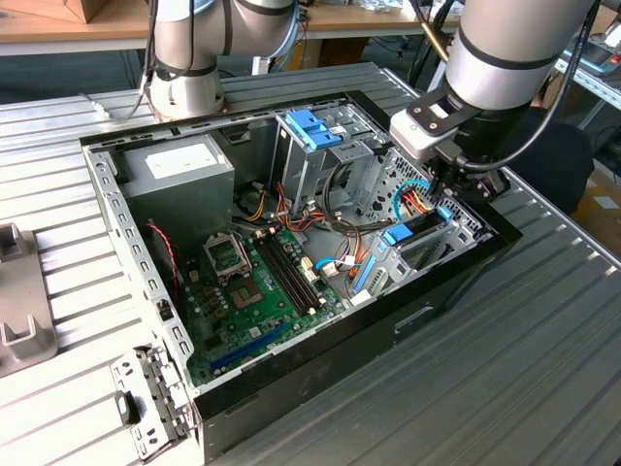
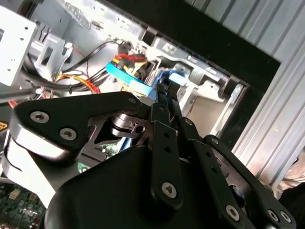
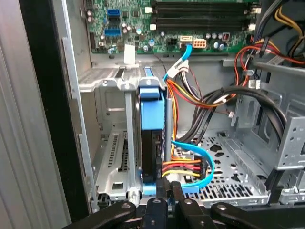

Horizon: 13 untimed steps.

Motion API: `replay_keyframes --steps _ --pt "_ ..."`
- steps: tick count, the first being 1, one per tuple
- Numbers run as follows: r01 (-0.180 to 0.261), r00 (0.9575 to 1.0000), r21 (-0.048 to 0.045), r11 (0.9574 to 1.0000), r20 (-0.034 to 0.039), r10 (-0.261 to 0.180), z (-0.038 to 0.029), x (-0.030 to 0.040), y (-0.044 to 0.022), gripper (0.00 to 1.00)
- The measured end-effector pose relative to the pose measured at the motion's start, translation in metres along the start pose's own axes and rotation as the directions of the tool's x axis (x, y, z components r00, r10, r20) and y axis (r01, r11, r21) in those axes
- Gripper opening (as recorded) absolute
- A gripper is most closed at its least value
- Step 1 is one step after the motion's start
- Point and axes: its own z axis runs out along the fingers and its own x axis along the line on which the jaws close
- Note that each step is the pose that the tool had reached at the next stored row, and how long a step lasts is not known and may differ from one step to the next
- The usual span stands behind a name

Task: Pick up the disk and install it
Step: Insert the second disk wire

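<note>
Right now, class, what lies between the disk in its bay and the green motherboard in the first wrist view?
In the first wrist view, the grey metal drive cage rim lies between the disk and the motherboard; a white tag and a light blue cable cross there too.

No text, number or sign can be read anywhere. The power supply [image 1: 179, 165] carries a label, but its print is unreadable.
</note>
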Motion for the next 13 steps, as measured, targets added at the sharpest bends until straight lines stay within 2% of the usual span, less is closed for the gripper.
replay_keyframes --steps 8,13 --pt "0.000 1.0000 0.0001 1.0000 0.0009 0.000 -0.0013 0.0003 0.0186 0.16" --pt "0.000 1.0000 0.0001 1.0000 0.0012 0.000 0.0046 0.0048 0.0219 0.16"
